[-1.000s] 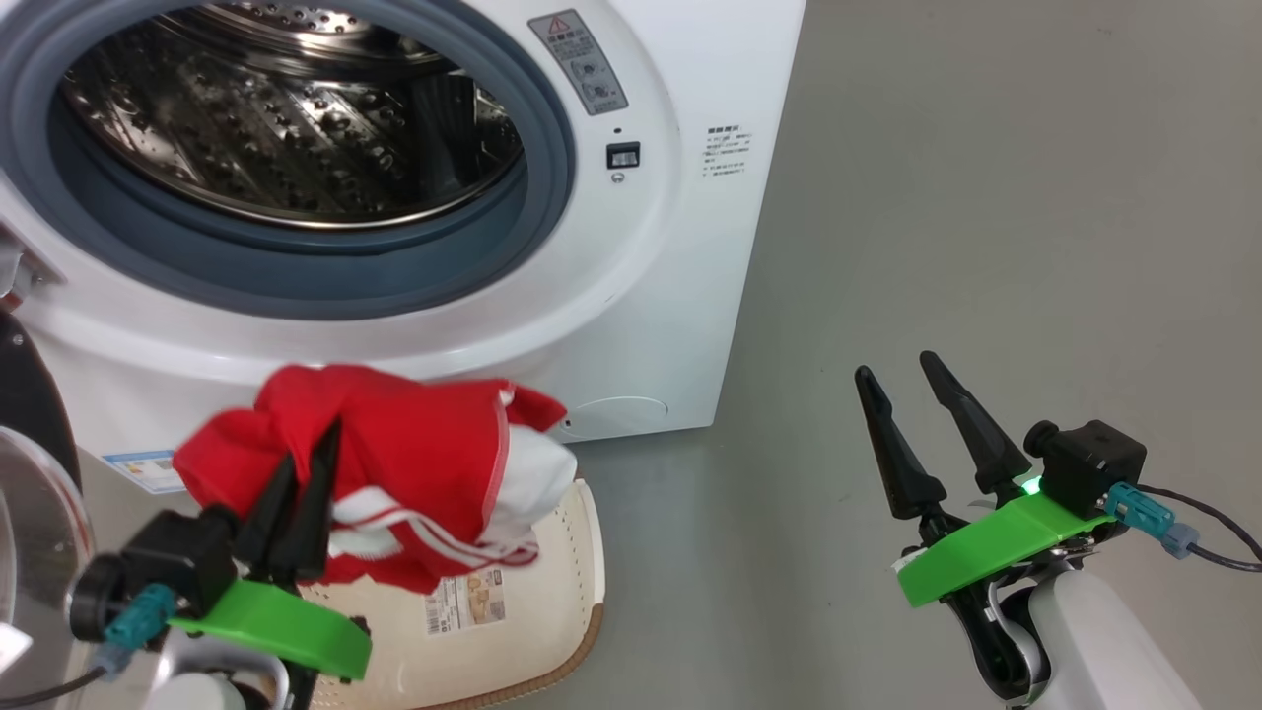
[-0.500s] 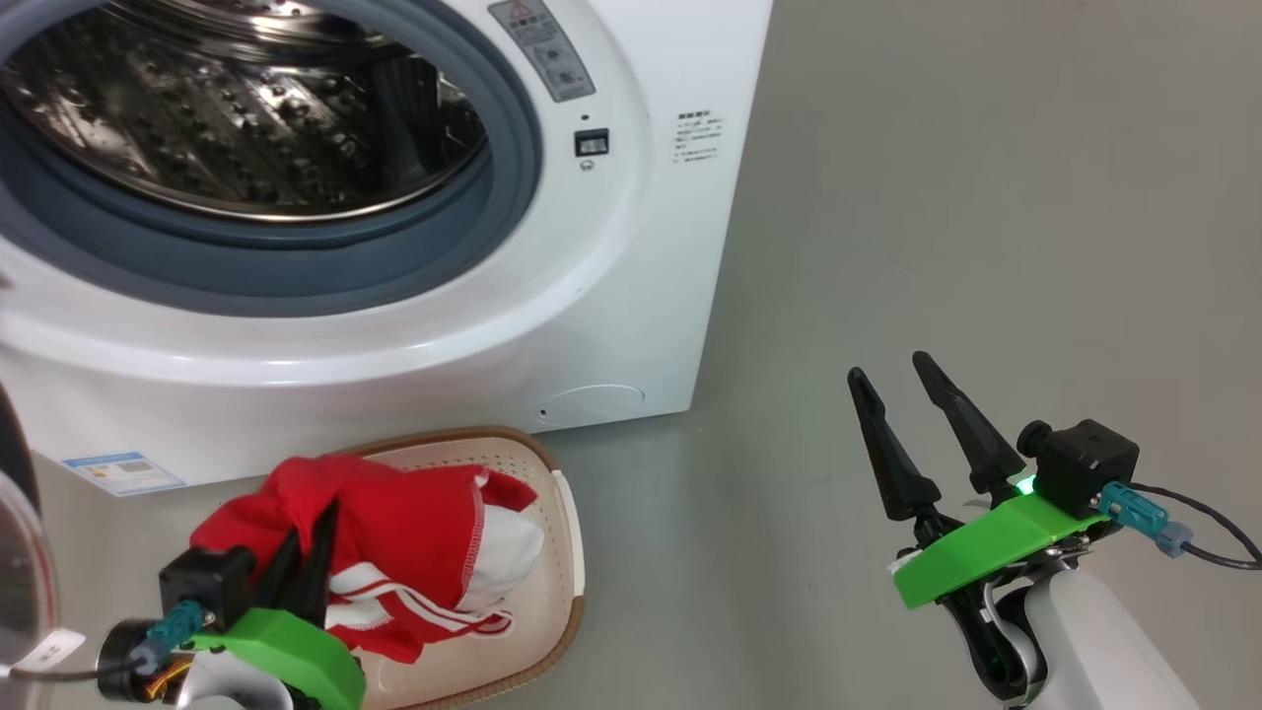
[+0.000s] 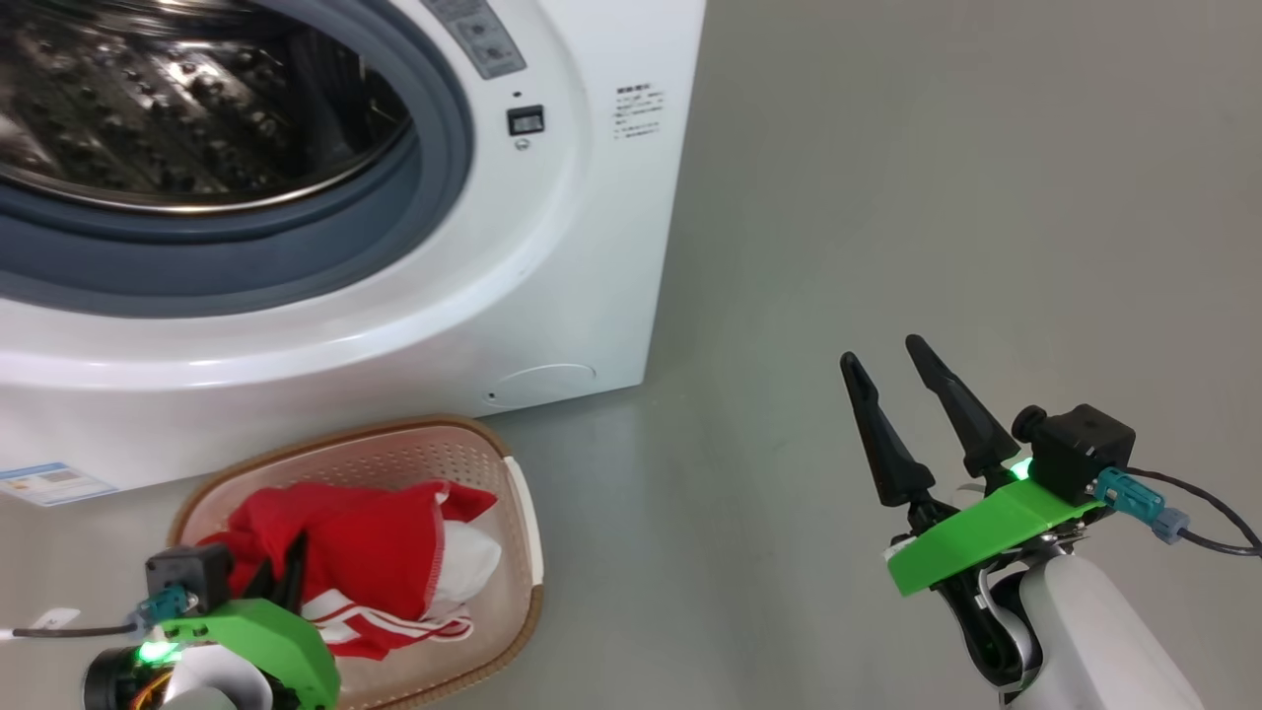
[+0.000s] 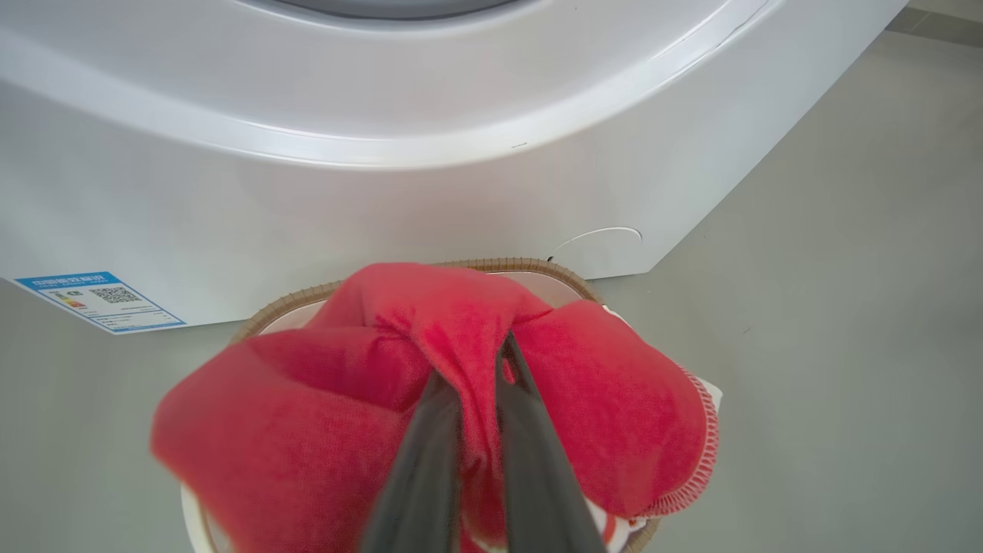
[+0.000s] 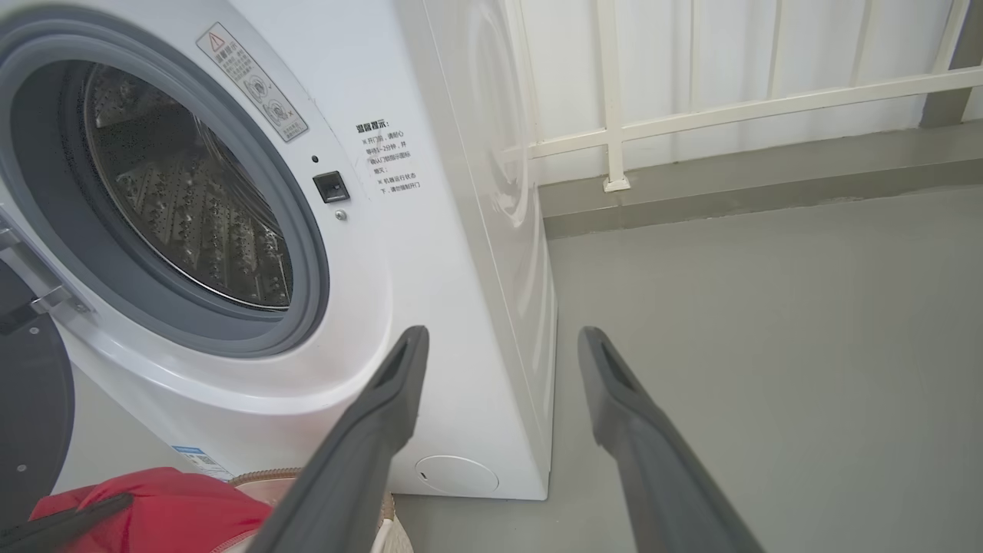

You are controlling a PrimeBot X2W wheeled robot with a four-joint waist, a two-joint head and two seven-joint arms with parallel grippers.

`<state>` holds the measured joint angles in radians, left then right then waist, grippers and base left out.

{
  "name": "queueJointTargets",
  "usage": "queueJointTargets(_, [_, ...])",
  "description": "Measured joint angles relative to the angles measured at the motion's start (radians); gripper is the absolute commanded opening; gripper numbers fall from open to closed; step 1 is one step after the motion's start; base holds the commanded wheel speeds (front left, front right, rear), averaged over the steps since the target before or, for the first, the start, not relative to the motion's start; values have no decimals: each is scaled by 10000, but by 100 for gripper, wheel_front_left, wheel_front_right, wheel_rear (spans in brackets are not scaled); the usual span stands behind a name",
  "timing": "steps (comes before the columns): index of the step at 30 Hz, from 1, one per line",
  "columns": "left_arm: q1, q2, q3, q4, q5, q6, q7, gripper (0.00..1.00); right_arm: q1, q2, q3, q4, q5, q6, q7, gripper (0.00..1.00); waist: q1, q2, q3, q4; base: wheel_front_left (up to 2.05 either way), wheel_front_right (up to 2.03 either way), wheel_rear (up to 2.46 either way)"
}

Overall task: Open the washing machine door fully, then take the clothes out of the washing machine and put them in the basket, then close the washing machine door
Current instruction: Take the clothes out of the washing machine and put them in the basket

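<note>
Drooping into basket (pinched): clothes

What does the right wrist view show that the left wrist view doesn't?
Right wrist: the steel drum behind the grey seal, a white railing, and the right gripper with its fingers open, holding nothing.
Left wrist: the left gripper with its fingers shut on a fold of the clothes, which cover most of the basket.
Shared: the washing machine front, its blue label, the red clothes and the basket's brown rim.
</note>
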<state>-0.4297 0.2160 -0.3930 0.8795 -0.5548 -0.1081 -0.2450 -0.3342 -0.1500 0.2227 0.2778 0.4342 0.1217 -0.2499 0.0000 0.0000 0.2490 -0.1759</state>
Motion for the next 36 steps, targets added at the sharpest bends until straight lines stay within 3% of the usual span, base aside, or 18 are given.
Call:
queueJointTargets(13, [-1111,-347,184,2368,-343,-196,-31,0,-303,148,52,-100,0,0,0,100,0,0,626,-608,0,0,0])
queueJointTargets(24, [-1956,-320,65,3283,-696,-196,-31,2,-605,219,117,-186,-2,0,0,100,0,0,1247,-864,0,0,0])
queueJointTargets(25, [-1974,-313,58,3356,-736,-196,-31,43,-618,228,127,-192,-2,0,0,100,0,0,1279,-887,0,0,0])
queueJointTargets(26, [-1975,-297,52,3409,-748,-196,-31,100,-617,240,140,-184,-2,0,0,100,0,0,1300,-910,0,0,0])
queueJointTargets(36, [-2001,-199,-180,3363,-941,-196,-44,100,-616,299,125,-174,-2,0,0,100,0,0,1204,-877,0,0,0])
